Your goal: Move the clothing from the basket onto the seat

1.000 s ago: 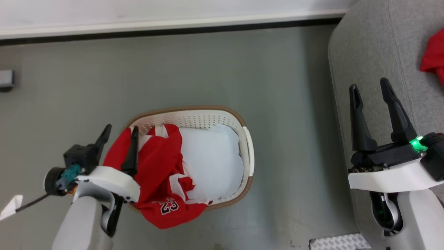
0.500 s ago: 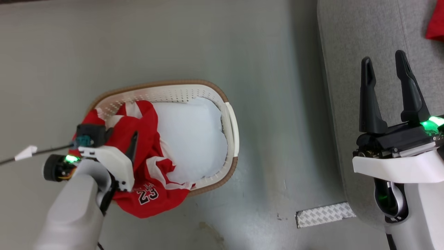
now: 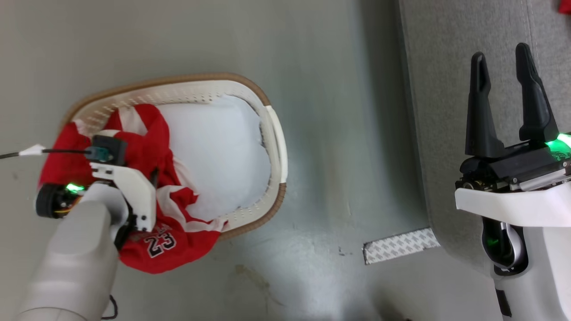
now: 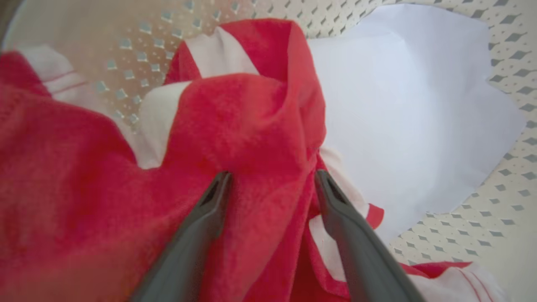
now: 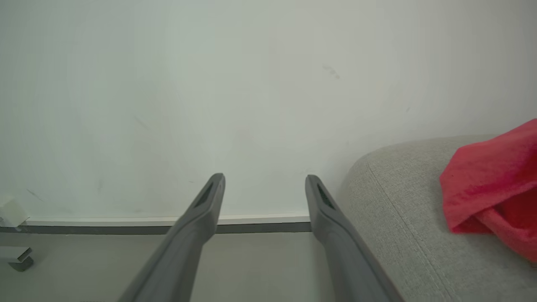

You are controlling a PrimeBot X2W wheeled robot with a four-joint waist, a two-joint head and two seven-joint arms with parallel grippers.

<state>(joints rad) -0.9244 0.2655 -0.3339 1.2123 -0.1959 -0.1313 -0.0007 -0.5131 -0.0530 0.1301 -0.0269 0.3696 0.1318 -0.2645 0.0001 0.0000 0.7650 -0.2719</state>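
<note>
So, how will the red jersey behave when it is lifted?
Probably floppy: the jersey folds and droops over the basket rim. Likely light, being thin cloth. It may drag, since the left gripper straddles just one fold.

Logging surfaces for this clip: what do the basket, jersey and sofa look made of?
Basket: likely rigid white plastic, matte, with punched holes. Jersey: soft red-and-white cloth, creasing and draping loosely. Sofa: grey woven upholstery, matte, fine weave visible.

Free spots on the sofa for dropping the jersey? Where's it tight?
Free: the sofa cushion between its rounded edge and the red shirt; also the floor between basket and sofa. Tight: the basket's left side, where the jersey bunches around the open left claw.
</note>
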